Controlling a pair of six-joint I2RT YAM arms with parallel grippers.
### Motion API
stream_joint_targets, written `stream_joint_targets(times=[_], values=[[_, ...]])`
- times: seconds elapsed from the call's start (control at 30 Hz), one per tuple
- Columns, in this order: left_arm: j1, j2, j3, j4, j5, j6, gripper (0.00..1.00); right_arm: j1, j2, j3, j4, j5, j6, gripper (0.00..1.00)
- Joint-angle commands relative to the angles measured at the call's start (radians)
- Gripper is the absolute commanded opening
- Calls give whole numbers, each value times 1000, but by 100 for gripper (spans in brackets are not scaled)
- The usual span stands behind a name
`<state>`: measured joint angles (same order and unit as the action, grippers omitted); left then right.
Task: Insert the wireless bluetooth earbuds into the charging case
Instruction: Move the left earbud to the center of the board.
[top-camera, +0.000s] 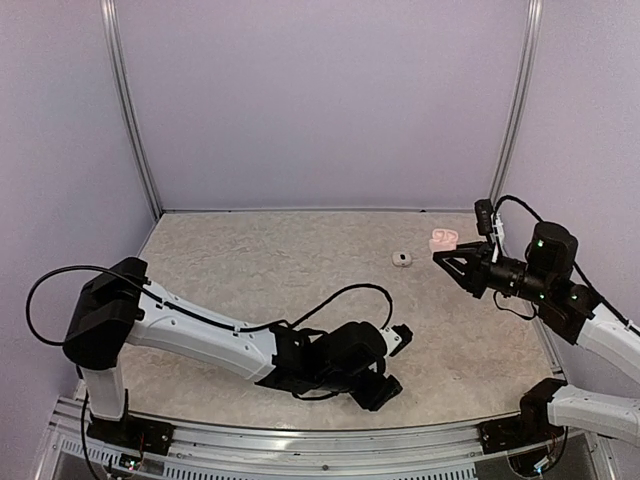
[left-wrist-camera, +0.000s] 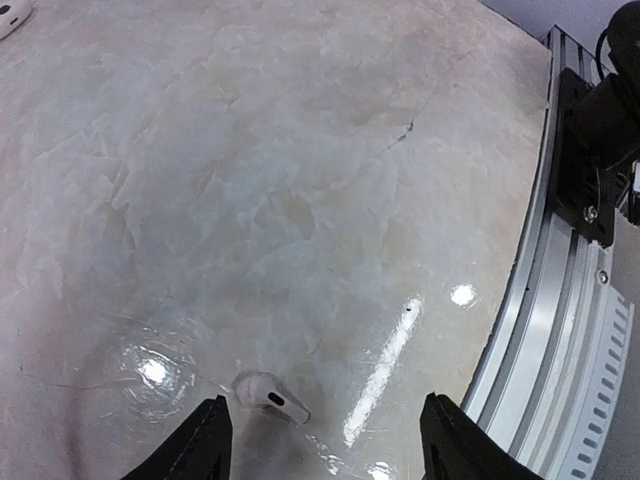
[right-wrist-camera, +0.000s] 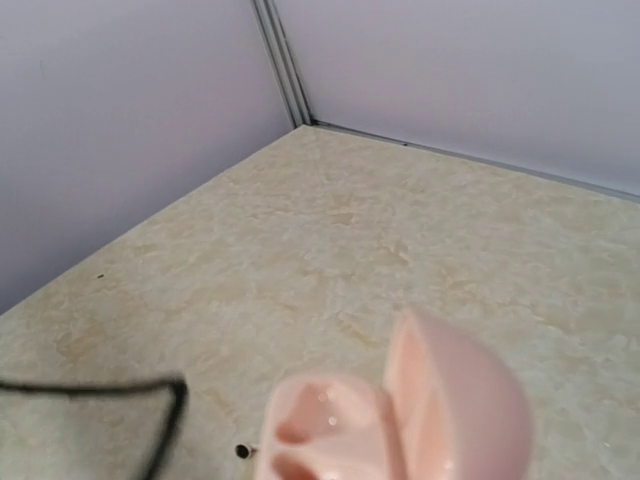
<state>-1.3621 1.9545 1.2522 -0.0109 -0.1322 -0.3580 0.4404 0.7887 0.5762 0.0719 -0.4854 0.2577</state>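
One white earbud (left-wrist-camera: 270, 397) lies at lower centre between our left gripper's (left-wrist-camera: 325, 425) wide jaws, while our right gripper (top-camera: 438, 257) clamps the open pink case (right-wrist-camera: 445, 400).

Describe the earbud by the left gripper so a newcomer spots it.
Go to the table's near edge beside the metal rail. Between the left gripper's fingers lies the earbud: tiny, white, short-stemmed, unlike the pink charging case far right.
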Motion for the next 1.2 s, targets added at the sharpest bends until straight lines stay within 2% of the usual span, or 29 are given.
stream_joint_targets(times=[0.0,0.33,0.7,0.97,1.17], values=[[-27,87,97,-117,-20,-19,64,-15,-43,18,-27,3,11,0],[-37,203,212,-268,-127,-16,55,-19,-61,5,-23,-14,17,0],[37,197,189,-308,-134,1,40,-19,-35,5,-11,-20,7,0],[68,126,135,-286,22,156,36,-19,-17,8,-10,-23,-12,0],[105,105,169,-314,162,276,41,-20,-21,10,-21,-16,-18,0]])
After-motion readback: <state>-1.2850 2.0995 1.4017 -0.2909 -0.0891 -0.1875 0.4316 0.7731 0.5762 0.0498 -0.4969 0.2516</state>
